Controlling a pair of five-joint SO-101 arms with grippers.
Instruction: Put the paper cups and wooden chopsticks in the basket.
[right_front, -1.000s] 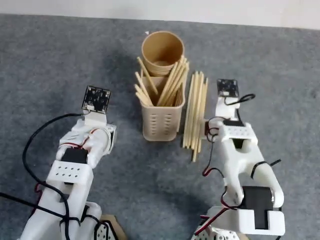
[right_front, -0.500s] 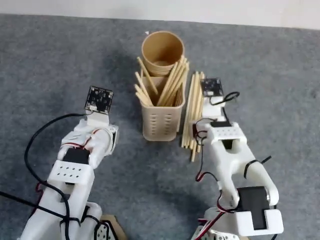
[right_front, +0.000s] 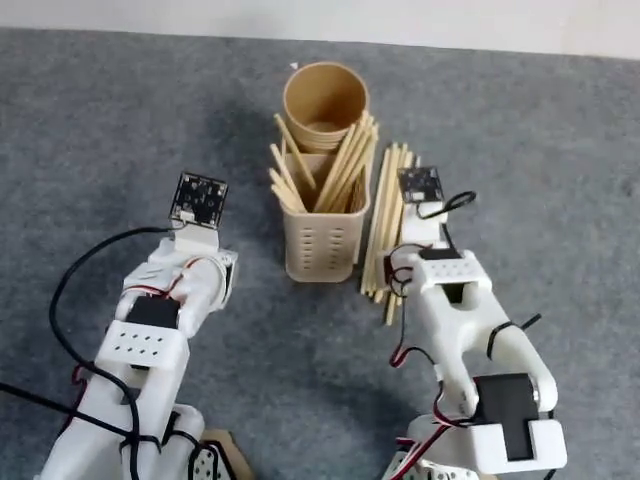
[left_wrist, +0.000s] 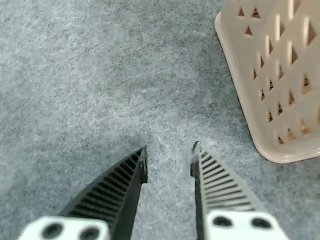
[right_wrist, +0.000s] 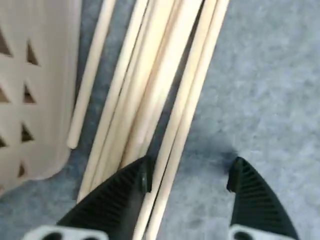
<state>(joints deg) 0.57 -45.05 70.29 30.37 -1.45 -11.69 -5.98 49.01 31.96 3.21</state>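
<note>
The right claw (right_wrist: 189, 175) is spread wide and empty, low over the loose wooden chopsticks (right_wrist: 165, 75), with one finger above the bundle's outer sticks. These lie on the desk (right_front: 120, 120) just beside the basket (right_front: 320, 245). The left claw (left_wrist: 169, 160) is partly open and empty, above bare desk near the basket's other side. Leaning chopsticks (right_front: 340, 170) stand in the basket. A paper cup (right_front: 325, 100) is at its far end, inside or behind I cannot tell.

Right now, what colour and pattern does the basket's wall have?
Beige, with rows of small triangular holes in the basket; left wrist view shows it best.
</note>
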